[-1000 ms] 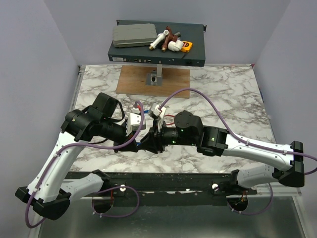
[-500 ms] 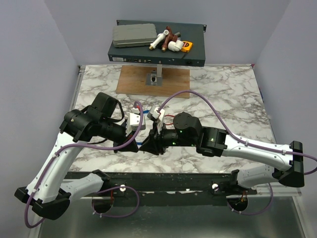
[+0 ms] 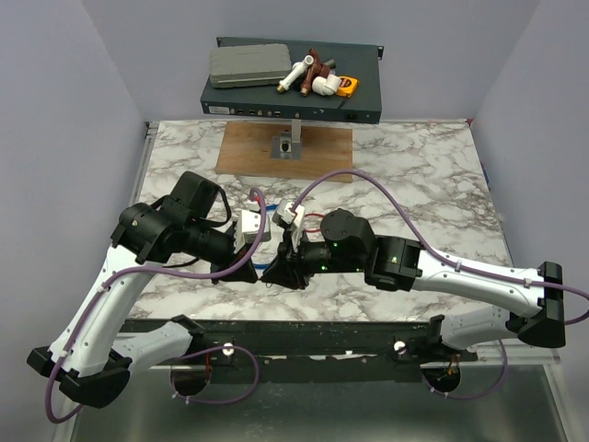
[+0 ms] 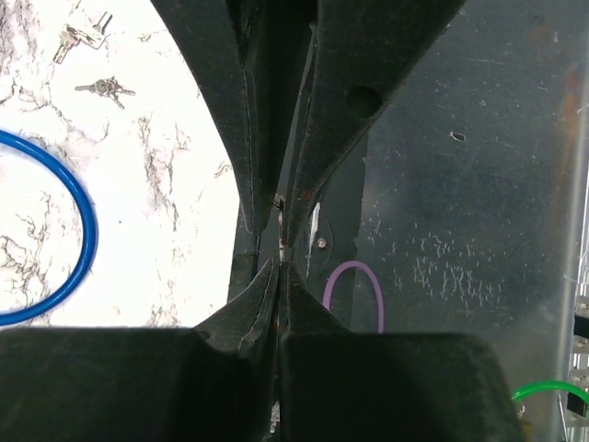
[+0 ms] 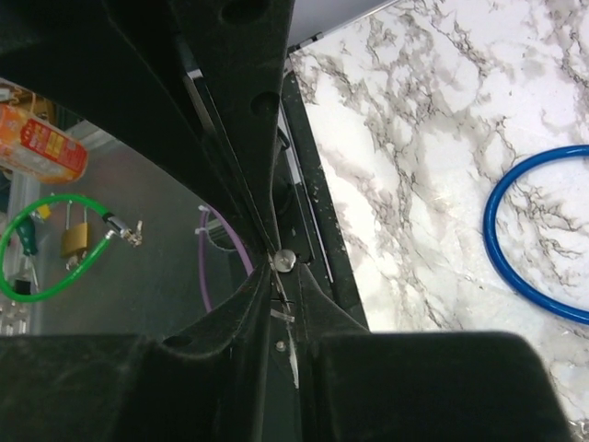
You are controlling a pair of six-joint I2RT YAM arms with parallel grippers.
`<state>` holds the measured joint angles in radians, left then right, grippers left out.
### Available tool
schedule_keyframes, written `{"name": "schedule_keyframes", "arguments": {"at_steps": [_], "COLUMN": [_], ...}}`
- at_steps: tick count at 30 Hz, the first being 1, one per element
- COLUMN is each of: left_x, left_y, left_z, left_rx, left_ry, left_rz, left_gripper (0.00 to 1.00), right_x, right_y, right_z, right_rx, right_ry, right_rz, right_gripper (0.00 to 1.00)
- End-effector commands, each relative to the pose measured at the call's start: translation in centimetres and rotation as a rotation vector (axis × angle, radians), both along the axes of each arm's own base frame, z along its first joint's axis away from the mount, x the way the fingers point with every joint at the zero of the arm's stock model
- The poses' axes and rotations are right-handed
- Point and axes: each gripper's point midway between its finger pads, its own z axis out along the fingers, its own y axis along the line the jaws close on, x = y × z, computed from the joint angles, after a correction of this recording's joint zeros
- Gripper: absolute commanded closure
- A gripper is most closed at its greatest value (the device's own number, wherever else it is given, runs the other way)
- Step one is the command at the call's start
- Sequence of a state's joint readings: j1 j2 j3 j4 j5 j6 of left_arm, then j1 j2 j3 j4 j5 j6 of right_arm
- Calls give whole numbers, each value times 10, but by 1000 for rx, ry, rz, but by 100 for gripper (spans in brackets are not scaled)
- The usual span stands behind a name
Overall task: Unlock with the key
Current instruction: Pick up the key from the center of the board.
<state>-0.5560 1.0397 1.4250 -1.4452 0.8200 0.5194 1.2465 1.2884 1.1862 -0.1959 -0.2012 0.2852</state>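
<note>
Left gripper (image 4: 278,269): matte black tapered wedges, seemingly closed

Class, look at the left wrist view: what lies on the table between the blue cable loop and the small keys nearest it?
Nothing. In the left wrist view, only bare marble table separates the blue cable from those keys.

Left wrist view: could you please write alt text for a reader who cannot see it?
Two dark tools meet nearly tip to tip at the centre, the left tool closed, from below, the right tool slightly open, from above. On the left, the marble table holds a blue cable loop and two small bunches of silver keys.
</note>
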Motion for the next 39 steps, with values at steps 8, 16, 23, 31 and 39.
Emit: {"name": "schedule_keyframes", "arguments": {"at_steps": [8, 16, 23, 31, 39], "left_x": [-2, 0, 11, 7, 36], "left_y": [-2, -4, -4, 2, 2], "left_z": [9, 9, 7, 17, 6], "left_rx": [-24, -30, -5, 16, 58], "left_ry": [-21, -19, -39, -61, -148], "left_rz": [-17, -17, 18, -21, 67], "left_gripper": [100, 100, 90, 35, 2], "right_x": [-5, -8, -7, -2, 34], "right_y": [-3, 1, -3, -22, -63], "right_z": [-5, 5, 7, -3, -20], "right_rx": [-30, 46, 97, 81, 35], "right_ry": [1, 18, 53, 71, 62], "right_rz": [39, 39, 0, -75, -352], "right_gripper": [80, 99, 99, 99, 99]}}
